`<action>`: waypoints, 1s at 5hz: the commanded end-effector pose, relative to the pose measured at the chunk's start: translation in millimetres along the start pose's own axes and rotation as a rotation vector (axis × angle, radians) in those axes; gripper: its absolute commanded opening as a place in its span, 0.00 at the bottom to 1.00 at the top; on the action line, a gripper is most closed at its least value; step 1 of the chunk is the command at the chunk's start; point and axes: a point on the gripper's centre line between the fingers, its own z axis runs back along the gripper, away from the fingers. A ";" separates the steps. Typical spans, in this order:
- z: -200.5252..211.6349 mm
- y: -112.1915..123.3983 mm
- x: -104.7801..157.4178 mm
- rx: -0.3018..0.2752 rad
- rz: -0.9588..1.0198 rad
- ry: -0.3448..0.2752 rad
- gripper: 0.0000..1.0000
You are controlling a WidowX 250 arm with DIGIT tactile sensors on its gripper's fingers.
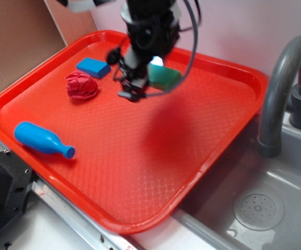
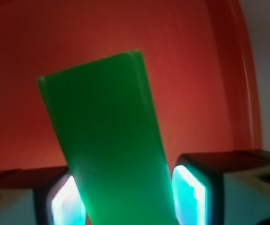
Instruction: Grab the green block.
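Two claw pads (image 2: 187, 196) flank green block (image 2: 109, 140), blue block (image 1: 93, 66) nearby.

The green block (image 2: 109, 140) fills the middle of the wrist view, a long flat slab leaning a little to the left, its far end squared off. At the bottom it runs down between the two fingers (image 2: 191, 197) of the claw (image 2: 125, 199), whose pads glow pale blue-white close against its sides. Behind it lies the red tray (image 2: 195, 70), its raised rim curving along the right.
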 end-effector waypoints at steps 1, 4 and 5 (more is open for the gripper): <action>80.7 -12.6 -24.4 -0.107 0.509 -0.090 0.00; 115.3 0.8 -64.0 -0.289 1.257 -0.165 0.00; 108.6 0.9 -56.0 -0.278 1.226 -0.142 0.00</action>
